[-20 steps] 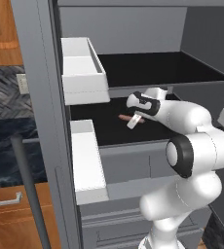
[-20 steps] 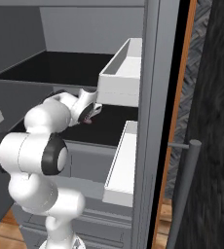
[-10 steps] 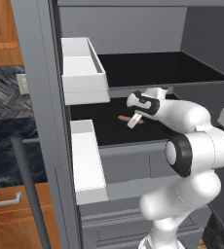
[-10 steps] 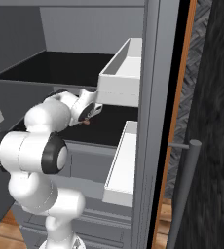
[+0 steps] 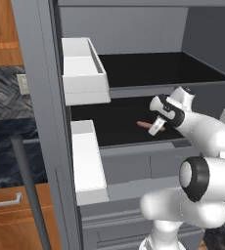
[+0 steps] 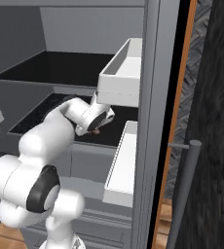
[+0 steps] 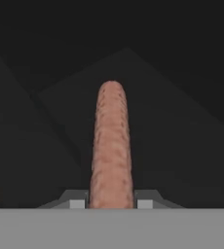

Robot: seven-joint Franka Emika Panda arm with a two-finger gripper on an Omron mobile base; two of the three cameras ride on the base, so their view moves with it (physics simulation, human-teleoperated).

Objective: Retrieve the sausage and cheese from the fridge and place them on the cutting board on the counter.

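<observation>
Reddish-pink mottled sausage [image 7: 111, 146], round-ended

Flat, even rendered light, no visible source. The fridge [image 5: 41, 122] door and walls read mid-grey; shelves inside it near black, without glare. Soft shading under the arm, no hard shadows. Hand view dim and low-contrast; the sausage [image 7: 111, 146] slightly soft, coarse-textured. No edge distortion.

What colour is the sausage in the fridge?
Reddish-pink; the sausage shows best in the hand view.
</observation>
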